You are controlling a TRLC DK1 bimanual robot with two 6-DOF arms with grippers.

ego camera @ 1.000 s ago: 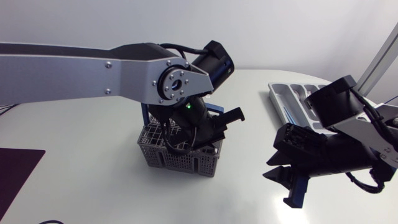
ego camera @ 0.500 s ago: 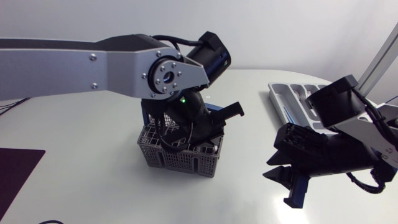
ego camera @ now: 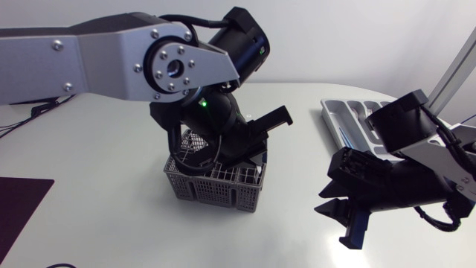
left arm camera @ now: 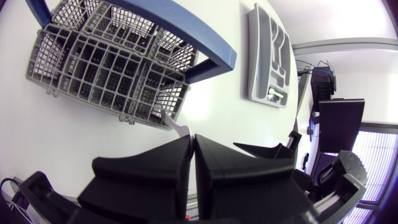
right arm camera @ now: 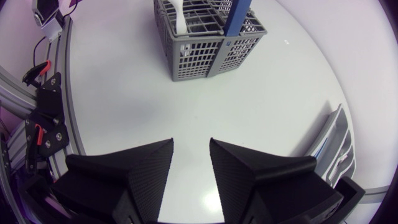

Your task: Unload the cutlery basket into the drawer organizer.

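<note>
Above the grey lattice basket (ego camera: 216,186) with its blue arched handle (left arm camera: 186,37), the left gripper (left arm camera: 191,138) has its wedge fingers pressed together on a thin pale utensil (left arm camera: 175,124) sticking out of the mesh. Well apart, over the smooth white bench (ego camera: 111,201), the right gripper (right arm camera: 191,162) hangs with fingers spread, and the moulded grey organizer (ego camera: 342,112) lies by the far right edge.

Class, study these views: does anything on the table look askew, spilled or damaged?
Nothing stands out. The cutlery basket stands upright, the drawer organizer lies flat, and nothing is spilled. The left tool pinches a pale utensil beside the basket's corner.
</note>
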